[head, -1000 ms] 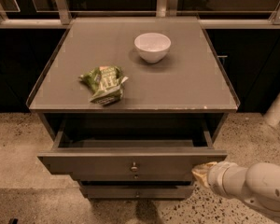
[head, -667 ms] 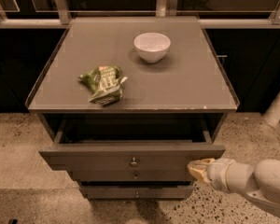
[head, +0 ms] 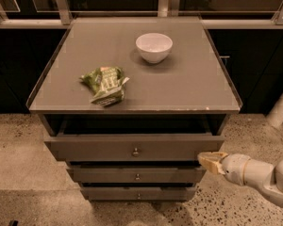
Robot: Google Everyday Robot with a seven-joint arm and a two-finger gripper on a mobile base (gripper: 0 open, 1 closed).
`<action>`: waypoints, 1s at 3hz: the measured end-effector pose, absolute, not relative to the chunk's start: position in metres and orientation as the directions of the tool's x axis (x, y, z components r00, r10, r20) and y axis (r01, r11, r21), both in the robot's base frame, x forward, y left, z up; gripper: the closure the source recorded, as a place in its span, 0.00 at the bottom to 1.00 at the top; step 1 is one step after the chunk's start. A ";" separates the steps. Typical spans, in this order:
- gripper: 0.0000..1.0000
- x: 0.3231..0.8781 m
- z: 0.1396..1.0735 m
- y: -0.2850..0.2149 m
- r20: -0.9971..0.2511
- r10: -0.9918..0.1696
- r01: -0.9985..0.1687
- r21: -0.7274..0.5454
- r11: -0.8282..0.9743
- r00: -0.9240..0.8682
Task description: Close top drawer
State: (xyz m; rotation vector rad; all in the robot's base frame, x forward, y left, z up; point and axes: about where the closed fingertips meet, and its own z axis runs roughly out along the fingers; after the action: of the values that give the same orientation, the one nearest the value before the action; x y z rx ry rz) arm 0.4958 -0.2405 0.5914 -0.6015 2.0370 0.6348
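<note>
The top drawer [head: 85, 147] is the widest grey-brown drawer of the cabinet, with a small round metal knob [head: 135, 151] at the centre of its front. It stands out a little from the cabinet, with a dark gap above its front. My gripper [head: 211, 162], tan-tipped on a white arm coming in from the lower right, is at the right end of the drawer front, against its lower right corner.
Two narrower drawers [head: 108, 174] [head: 108, 192] sit below, each with a knob. On the cabinet top [head: 188, 88] are a white bowl [head: 153, 46] and a crumpled green snack bag [head: 105, 84]. A white pillar [head: 280, 108] stands at the right. The floor is speckled.
The top drawer has slid further into the cabinet. My gripper has moved forward with it, staying at the drawer front's right end.
</note>
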 end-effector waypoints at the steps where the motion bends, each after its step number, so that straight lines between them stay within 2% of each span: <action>1: 1.00 0.514 0.601 -0.251 -0.883 -0.128 -0.626 0.211 0.751 -0.451; 2: 1.00 0.515 0.602 -0.252 -0.883 -0.131 -0.624 0.207 0.754 -0.451; 3: 0.81 0.500 0.586 -0.247 -0.813 -0.258 -0.614 0.148 0.775 -0.522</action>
State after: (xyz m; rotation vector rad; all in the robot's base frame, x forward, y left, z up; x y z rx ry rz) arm 0.4997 -0.2466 0.5864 -0.6475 2.1242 0.5379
